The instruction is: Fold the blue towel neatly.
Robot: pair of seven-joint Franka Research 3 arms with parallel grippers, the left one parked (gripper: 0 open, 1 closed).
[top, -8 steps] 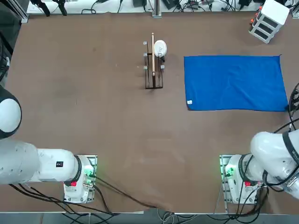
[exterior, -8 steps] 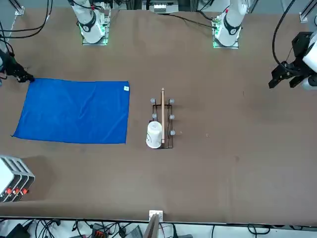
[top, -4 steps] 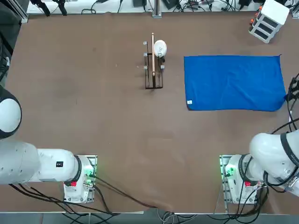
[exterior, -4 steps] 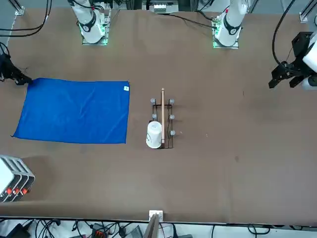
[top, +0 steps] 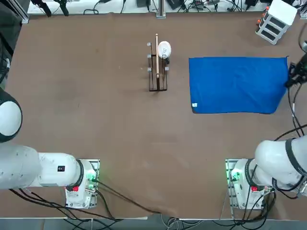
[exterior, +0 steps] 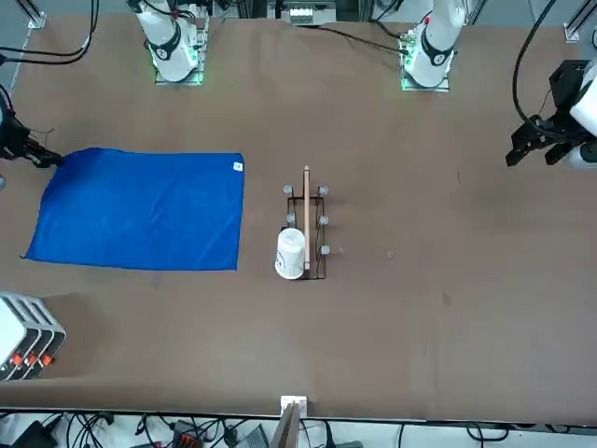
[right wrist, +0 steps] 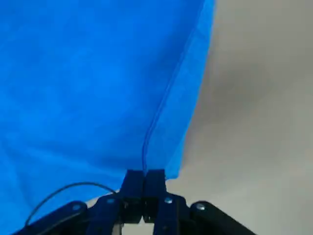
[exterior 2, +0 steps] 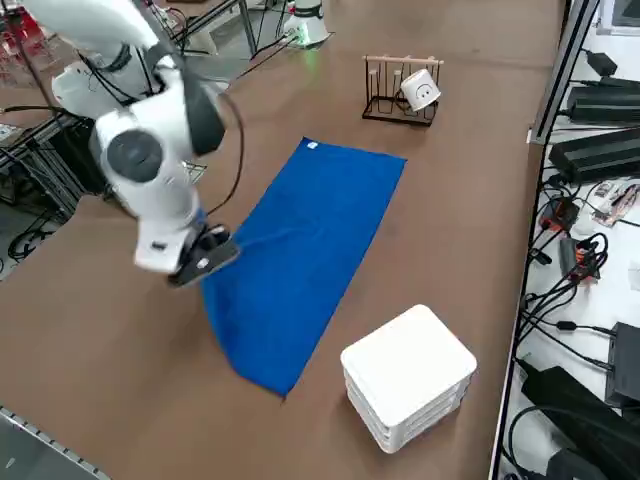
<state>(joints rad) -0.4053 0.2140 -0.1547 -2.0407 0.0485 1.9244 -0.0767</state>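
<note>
Brown tabletop (top: 96, 96), mostly bare; wooden rack (top: 157, 72) with white cup (top: 164, 49) mid-table, white stacked box (top: 276, 19) at far corner. Blue towel (top: 237, 85) lies on robot's right side. Right end effector (right wrist: 144, 183) pinches its lifted near-right corner, fingers pressed on the cloth, likely to carry it across for a fold.

I count one blue towel (top: 237, 85) on the table (top: 96, 120). One right gripper (right wrist: 145, 183), pinched on the towel's corner. One wire rack (top: 157, 72), carrying one white cup (top: 164, 49) and one wooden stick (top: 156, 52). One white stacked unit (exterior 2: 408, 376) near the table's far right corner. Two arm bases (top: 247, 184) at my near edge.
</note>
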